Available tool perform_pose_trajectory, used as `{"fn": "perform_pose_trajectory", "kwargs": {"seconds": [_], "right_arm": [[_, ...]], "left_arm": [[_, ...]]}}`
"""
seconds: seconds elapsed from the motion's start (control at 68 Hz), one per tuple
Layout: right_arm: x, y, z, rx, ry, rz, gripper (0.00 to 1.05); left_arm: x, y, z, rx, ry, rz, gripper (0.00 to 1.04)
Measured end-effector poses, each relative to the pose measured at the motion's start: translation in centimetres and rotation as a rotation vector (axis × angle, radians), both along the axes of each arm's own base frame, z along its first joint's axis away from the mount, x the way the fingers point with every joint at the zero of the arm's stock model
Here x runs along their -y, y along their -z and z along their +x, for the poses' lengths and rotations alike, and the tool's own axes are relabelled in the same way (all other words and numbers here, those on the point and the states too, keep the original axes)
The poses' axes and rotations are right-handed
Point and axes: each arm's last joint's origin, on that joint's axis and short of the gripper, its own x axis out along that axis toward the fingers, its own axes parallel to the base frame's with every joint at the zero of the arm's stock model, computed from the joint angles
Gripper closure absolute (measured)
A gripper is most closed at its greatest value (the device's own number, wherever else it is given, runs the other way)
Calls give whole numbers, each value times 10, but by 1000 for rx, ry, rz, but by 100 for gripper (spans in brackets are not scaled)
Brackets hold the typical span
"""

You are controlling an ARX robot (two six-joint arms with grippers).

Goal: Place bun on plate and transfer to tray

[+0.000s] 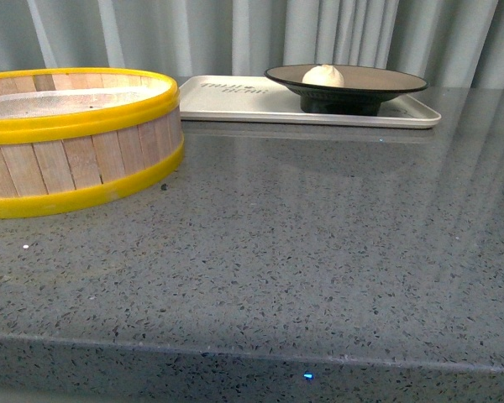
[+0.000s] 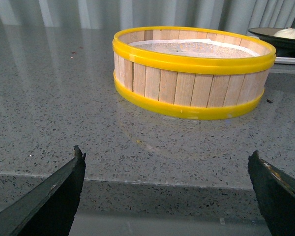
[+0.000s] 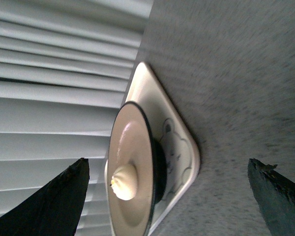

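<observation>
The white bun [image 1: 323, 75] lies on the brown, black-rimmed plate [image 1: 378, 81]. The plate stands on the cream-white tray [image 1: 235, 99] at the back of the grey counter. The right wrist view shows the same bun [image 3: 124, 181], plate [image 3: 132, 147] and tray [image 3: 184, 147] turned on their side. My right gripper [image 3: 168, 169] is open and empty, well short of the tray. My left gripper [image 2: 167, 157] is open and empty above the counter's front edge, facing the steamer basket. The bun [image 2: 288, 33] and plate [image 2: 265, 33] show far off in the left wrist view. Neither arm shows in the front view.
A yellow-rimmed wooden steamer basket [image 1: 76, 143] stands at the left of the speckled grey counter [image 1: 302, 243]; it also shows in the left wrist view [image 2: 191, 73]. Grey pleated curtains [image 1: 319, 34] hang behind the counter.
</observation>
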Motion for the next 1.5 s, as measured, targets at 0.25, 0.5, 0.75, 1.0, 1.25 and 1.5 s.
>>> {"fn": "perform_pose_trajectory", "kwargs": {"seconds": [0.25, 0.5, 0.75, 1.0, 1.25, 1.5], "right_arm": [[0, 6, -117, -11, 213, -503, 8], [-3, 41, -174, 64, 137, -888, 19], [-29, 82, -206, 227, -158, -1097, 62], [-45, 96, -216, 233, -160, -1127, 103], [-54, 104, -223, 232, -153, -1129, 103], [-64, 109, -227, 241, -163, -1129, 103]], "left_arm": [[0, 0, 0, 0, 0, 0, 7], [0, 0, 0, 0, 0, 0, 7], [0, 0, 0, 0, -2, 0, 7], [0, 0, 0, 0, -1, 0, 7], [0, 0, 0, 0, 0, 0, 7], [0, 0, 0, 0, 0, 0, 7]]}}
